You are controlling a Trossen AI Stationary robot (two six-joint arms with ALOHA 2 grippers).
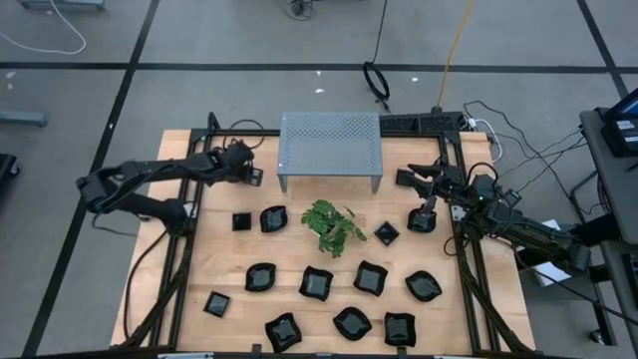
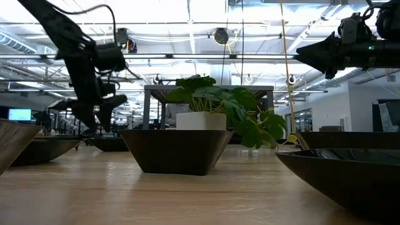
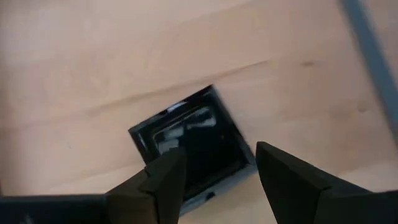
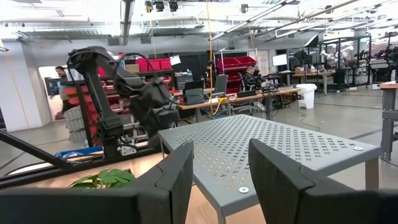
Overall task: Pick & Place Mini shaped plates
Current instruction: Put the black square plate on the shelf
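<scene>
Several mini shaped plates, glossy black, lie flat on the wooden table in the high view, among them a small square one [image 1: 241, 221], a wavy one [image 1: 273, 218] and a round one [image 1: 422, 220]. My left gripper [image 1: 249, 172] hangs open by the shelf's left end. In the left wrist view it [image 3: 219, 155] points down over a square plate [image 3: 189, 146] without touching it. My right gripper [image 1: 424, 172] is open and held level above the table by the shelf's right end. In its wrist view the fingers [image 4: 221, 149] point at the shelf.
A grey perforated metal shelf [image 1: 331, 145] stands at the table's far middle. A green leafy plant [image 1: 332, 226] in a white pot sits just in front of it, among the plates. Black frame rails run along the table's left and right edges. People show in the room beyond.
</scene>
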